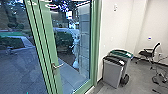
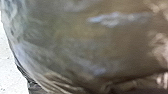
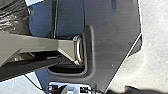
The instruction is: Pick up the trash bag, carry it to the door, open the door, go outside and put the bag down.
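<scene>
Trash bag [image 2: 82,50], contents unclear, bins [image 1: 112,73] near door [image 1: 51,47]

We are in an office room, with a dark desk chair [image 1: 147,53], grey bins [image 1: 113,74], white walls [image 1: 120,22] and a green-framed glass door [image 1: 53,51].

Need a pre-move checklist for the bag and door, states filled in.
1. Trash bag present: ok, close up in the left wrist view.
2. Bag secure in left hand: cannot tell, the grip is out of sight.
3. Glass door open: not ok, looks shut.
4. Lever handle unobstructed: ok, nothing in front of it.
5. Black-lidded bin and green-lidded bin clear of the doorway: ok, both stand right of the green door frame by the wall.
6. Threshold free of a step: cannot tell.
</scene>
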You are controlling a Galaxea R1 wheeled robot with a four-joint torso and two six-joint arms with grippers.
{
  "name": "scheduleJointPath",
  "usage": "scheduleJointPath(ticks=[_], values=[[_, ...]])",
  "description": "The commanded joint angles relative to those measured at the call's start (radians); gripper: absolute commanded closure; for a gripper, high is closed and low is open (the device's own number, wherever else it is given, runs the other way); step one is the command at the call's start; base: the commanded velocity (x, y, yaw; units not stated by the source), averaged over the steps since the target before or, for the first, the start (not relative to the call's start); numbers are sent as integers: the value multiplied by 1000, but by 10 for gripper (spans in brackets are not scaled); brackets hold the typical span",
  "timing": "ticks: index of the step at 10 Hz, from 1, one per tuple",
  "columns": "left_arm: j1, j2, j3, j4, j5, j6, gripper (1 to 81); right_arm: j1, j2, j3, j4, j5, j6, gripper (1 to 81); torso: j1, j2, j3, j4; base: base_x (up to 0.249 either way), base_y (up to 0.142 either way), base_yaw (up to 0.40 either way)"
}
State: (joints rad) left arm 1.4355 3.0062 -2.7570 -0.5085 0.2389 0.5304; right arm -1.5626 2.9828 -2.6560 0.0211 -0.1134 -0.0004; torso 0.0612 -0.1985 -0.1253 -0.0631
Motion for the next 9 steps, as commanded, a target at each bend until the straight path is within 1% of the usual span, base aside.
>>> scheduleJointPath(ticks=[1,5,9], values=[[-60,1,-1,-5,59,10,811,45,1,2,0,-61,-3,10,0,0,0,0,102,0,0],[-40,2,2,1,-36,10,811,43,1,2,0,-61,-1,10,0,0,0,0,97,0,0],[-40,2,2,-1,-40,8,811,43,3,2,-1,-61,-1,10,0,0,0,0,99,0,0]])
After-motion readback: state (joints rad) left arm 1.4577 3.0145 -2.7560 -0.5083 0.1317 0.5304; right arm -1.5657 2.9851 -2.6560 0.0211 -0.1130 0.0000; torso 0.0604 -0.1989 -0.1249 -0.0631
